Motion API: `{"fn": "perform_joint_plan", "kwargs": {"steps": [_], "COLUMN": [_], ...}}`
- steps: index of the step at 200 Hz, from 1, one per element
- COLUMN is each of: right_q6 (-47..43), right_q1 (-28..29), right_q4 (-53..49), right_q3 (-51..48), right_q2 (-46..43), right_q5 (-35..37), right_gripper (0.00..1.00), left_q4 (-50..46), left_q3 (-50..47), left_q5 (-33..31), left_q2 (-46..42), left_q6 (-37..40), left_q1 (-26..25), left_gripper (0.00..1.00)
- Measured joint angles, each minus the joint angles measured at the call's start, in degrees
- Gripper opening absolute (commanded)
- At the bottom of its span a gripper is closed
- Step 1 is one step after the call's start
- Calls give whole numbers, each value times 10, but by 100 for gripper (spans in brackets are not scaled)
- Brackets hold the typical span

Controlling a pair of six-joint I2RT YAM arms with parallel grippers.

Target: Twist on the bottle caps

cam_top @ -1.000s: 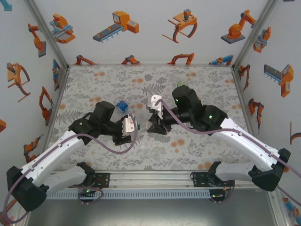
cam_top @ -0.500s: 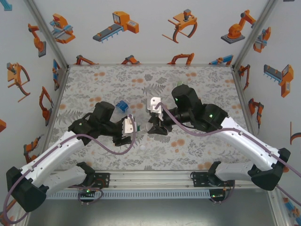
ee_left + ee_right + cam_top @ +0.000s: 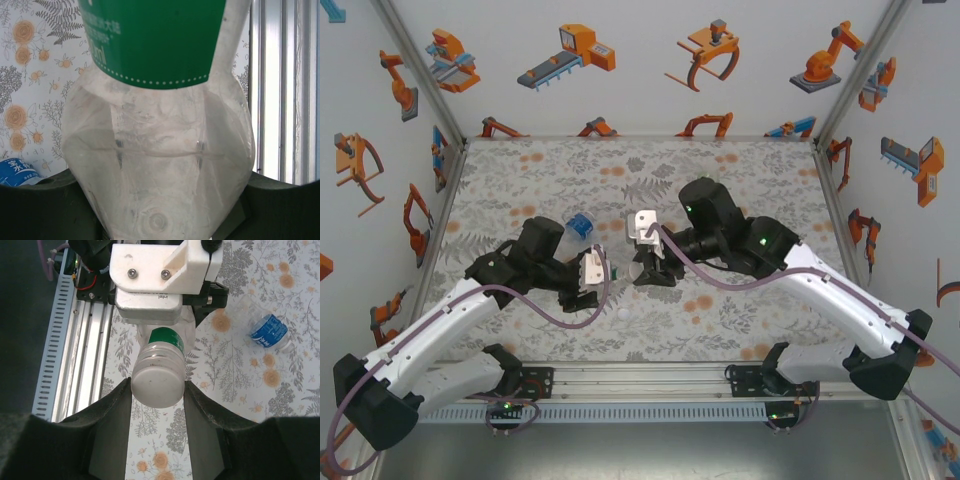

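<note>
Over a floral tabletop point(image 3: 520, 170) walled in by robot pictures, the right end effector point(image 3: 648, 270) is pinching a white cap point(image 3: 155, 386) sitting on the neck of a green-labelled bottle point(image 3: 155, 50), apparently to twist it on. The left end effector point(image 3: 160, 210) is clamping that bottle's base, holding it tilted in the air as a counter-hold. A blue-labelled bottle point(image 3: 269, 331) is lying well apart on the tabletop.

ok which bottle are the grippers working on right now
The green-labelled bottle, held in the left gripper, with the right gripper closed on its white cap. The blue-labelled bottle lies loose on the table.
</note>
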Motion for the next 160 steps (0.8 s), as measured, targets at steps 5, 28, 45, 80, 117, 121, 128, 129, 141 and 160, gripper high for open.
{"fn": "perform_joint_plan", "kwargs": {"steps": [5,28,45,80,117,121,128,129,141,160], "right_q6": [-4,-21,-32,-62,-103,-106,-111,-112,-118,-122], "right_q1": [2,7,11,14,18,18,18,18,18,18], "right_q4": [0,0,0,-5,-18,-20,-21,-21,-24,-26], "right_q3": [0,0,-2,-3,0,0,0,0,0,0], "right_q2": [0,0,-2,-2,-2,-2,-2,-2,-1,0], "right_q5": [1,5,10,11,0,-1,-3,-4,-7,-12], "right_gripper": [9,7,7,5,4,4,3,3,2,1], "left_q4": [-1,-4,-6,-7,-11,-12,-13,-14,-16,-19], "left_q3": [0,0,0,0,0,0,0,0,0,0], "left_q5": [0,0,0,5,19,21,24,25,28,32], "left_q2": [0,0,0,0,2,2,3,3,5,5], "left_q6": [0,0,0,0,3,3,4,4,4,6], "left_q1": [0,0,0,0,0,0,0,0,0,0], "left_gripper": [0,0,0,0,0,0,0,0,0,0]}}
